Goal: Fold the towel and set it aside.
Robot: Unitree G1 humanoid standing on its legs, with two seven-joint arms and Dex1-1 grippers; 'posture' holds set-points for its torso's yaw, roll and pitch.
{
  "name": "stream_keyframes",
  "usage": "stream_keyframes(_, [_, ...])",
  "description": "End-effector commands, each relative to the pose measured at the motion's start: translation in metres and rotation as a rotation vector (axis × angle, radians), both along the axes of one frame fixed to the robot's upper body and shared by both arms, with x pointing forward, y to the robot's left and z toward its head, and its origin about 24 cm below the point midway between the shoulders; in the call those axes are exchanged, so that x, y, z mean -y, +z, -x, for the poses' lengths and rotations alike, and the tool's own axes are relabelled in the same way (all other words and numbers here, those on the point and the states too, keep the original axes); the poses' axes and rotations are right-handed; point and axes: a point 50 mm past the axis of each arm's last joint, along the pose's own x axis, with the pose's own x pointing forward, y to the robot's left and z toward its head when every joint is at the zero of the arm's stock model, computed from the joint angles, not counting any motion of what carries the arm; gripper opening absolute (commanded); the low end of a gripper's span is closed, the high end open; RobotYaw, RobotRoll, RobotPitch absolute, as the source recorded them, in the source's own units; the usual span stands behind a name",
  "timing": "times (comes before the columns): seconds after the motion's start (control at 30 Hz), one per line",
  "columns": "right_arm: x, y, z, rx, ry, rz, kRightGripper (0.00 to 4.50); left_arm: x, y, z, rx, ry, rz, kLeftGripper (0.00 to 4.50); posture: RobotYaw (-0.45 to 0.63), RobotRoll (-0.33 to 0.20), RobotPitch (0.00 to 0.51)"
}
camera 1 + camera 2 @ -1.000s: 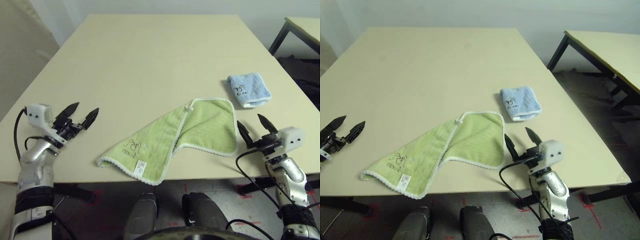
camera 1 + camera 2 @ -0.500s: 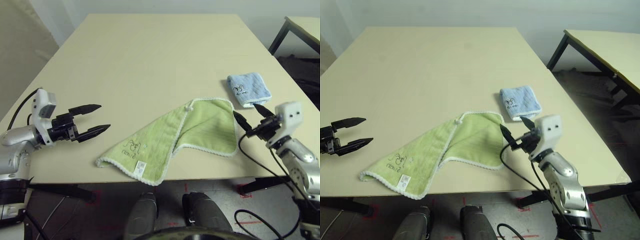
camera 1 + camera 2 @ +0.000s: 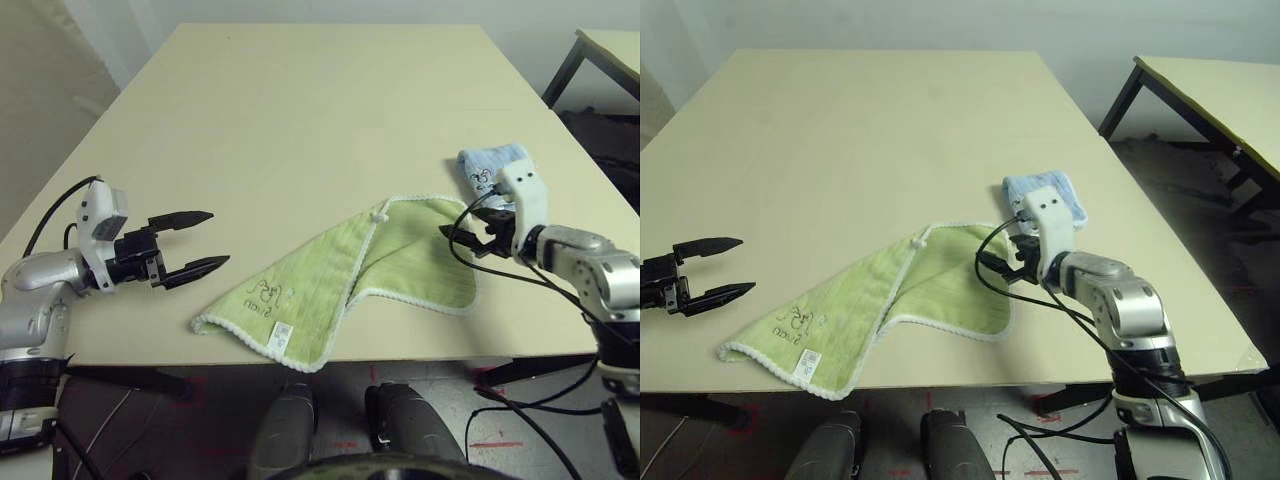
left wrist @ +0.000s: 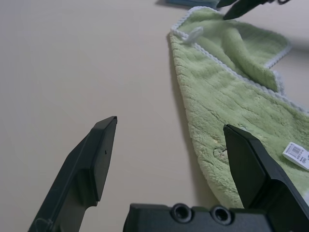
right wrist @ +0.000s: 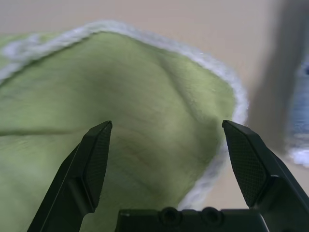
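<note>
Nearest, we see our left gripper [image 3: 205, 241] spread wide just short of the towel [image 3: 350, 280], whose white tag [image 4: 296, 155] print we cannot read. Farther, our right gripper [image 5: 166, 157], also wide apart, hovers over its far corner.

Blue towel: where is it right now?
The blue towel lies folded on the table's right side, just beyond the green towel's far right corner, partly behind the right pincer.
</note>
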Motion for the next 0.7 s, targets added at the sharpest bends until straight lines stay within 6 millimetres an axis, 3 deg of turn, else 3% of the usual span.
stream_keyframes(0.03, [0.005,-0.003,-0.010,-0.019,-0.066,0.022,4.47,0.004,0.001,0.001,0.012,-0.020,-0.025,4.50,0.08,0.000,0.092])
stream_keyframes(0.27, [0.006,-0.001,-0.023,0.011,-0.126,0.035,4.47,0.008,0.002,0.000,0.018,-0.042,-0.036,4.50,0.07,0.000,0.087])
stream_keyframes(0.6, [0.006,-0.018,-0.019,-0.138,-0.181,-0.013,4.47,0.013,0.006,-0.005,0.051,-0.067,-0.056,4.50,0.07,0.000,0.088])
stream_keyframes(0.7, [0.003,-0.019,-0.019,-0.156,-0.179,-0.032,4.08,0.014,0.007,-0.006,0.057,-0.069,-0.058,4.50,0.08,0.000,0.089])
